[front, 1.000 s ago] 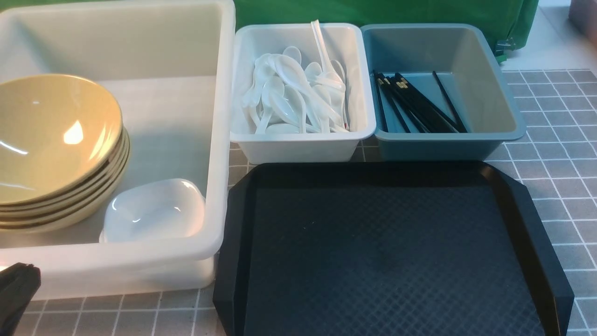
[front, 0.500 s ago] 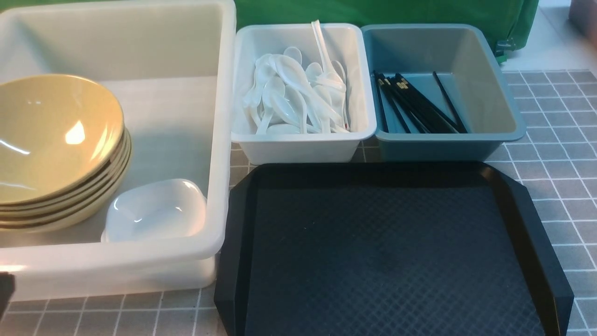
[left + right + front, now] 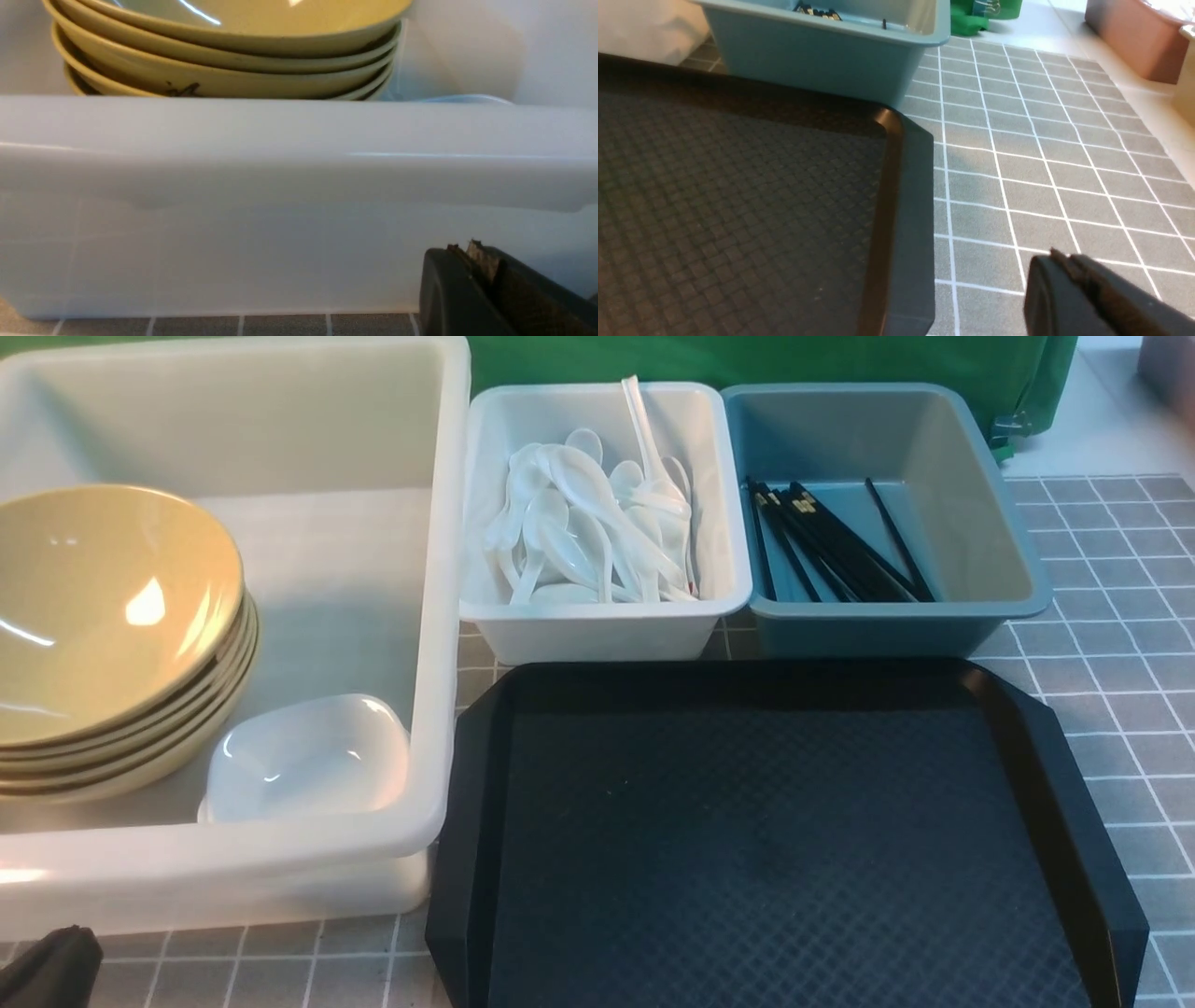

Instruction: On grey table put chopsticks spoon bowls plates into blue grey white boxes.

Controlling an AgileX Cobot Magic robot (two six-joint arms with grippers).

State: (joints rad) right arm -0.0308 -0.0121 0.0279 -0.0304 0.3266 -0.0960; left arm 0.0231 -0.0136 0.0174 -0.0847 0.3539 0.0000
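You have the big tub at the counter's far-left corner. In it a stack of bowls sits by its left side, and one small dish lies just beside the stack, in the tub's near-right corner. Your left wrist view shows the same stack over the tub's near wall.

To the right of the big tub, along the far edge, stands the white box, heaped with spoons; one spoon leans up against its far wall. Touching that box on its right is the blue box, with the chopsticks lying on its floor, gold bands toward the far end. Your right wrist view catches the blue box and a few chopstick tips over its rim.

The tray fills the near middle of the counter, just in front of the two small boxes and close beside the big tub.

Your left fingers are clenched on nothing, low over the counter's near-left corner, just in front of the big tub; only a dark tip shows in the front view. Your right fingers are also clenched and hold nothing, over bare counter just right of the tray.
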